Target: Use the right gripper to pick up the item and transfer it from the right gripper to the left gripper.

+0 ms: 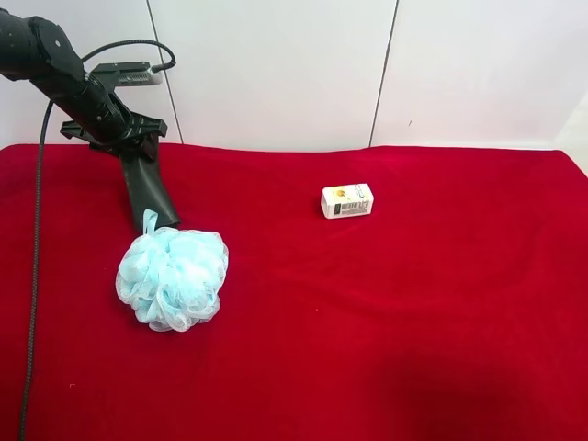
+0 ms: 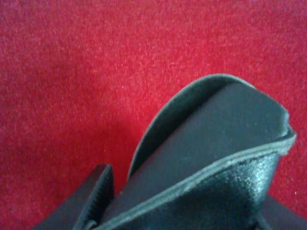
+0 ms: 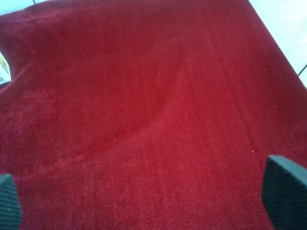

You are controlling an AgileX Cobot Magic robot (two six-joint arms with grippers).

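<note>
Left gripper [image 1: 138, 152] clamps dark grey oblong matte case [image 1: 147, 188]; right gripper [image 3: 144, 201] spread, empty; small white printed box [image 1: 347, 200] print illegible.

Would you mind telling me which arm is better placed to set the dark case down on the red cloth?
Left: its claw already clamps the dark case. The right claw is open and empty over bare cloth.
</note>
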